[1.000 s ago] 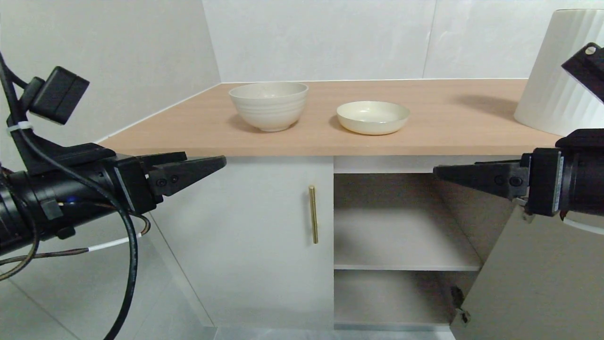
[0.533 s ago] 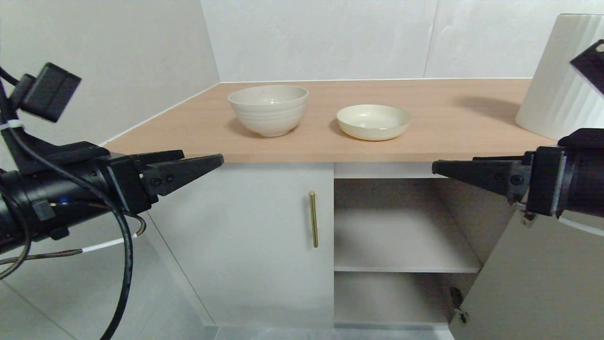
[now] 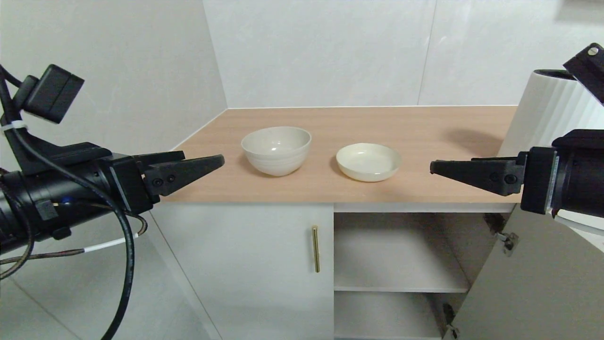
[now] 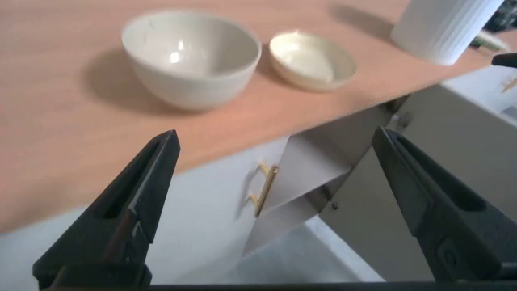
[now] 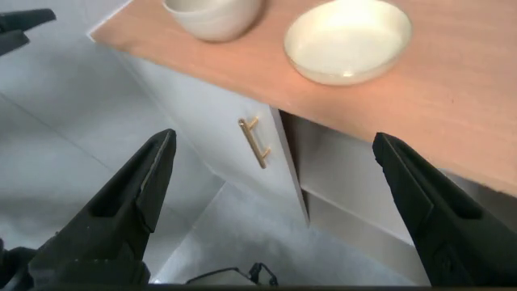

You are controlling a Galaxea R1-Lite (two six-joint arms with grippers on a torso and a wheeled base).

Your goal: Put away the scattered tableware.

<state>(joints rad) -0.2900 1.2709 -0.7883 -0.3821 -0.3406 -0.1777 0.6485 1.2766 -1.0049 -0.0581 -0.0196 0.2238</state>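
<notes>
A deep cream bowl [image 3: 276,150] and a shallow cream dish [image 3: 368,161] sit side by side on the wooden countertop [image 3: 424,132]. My left gripper [image 3: 203,159] hovers off the counter's front left corner, level with the top, open and holding nothing. The right gripper [image 3: 439,167] is held out at the counter's front right, also open and empty, and points toward the dish. Beyond the left gripper's [image 4: 275,141] fingers, the left wrist view shows the bowl [image 4: 191,56] and dish [image 4: 313,59]. The right wrist view shows the dish [image 5: 347,40] and part of the bowl [image 5: 214,12].
A tall white ribbed vase [image 3: 552,113] stands at the counter's right end. Below, the cabinet's right door [image 3: 519,283] is swung open, baring two shelves [image 3: 401,255]. The left door with a brass handle [image 3: 315,249] is closed. A wall bounds the left side.
The camera has risen, so the counter sits lower in the picture. Both grippers now stand level with the countertop rather than below its edge. The bowl and dish stay put.
</notes>
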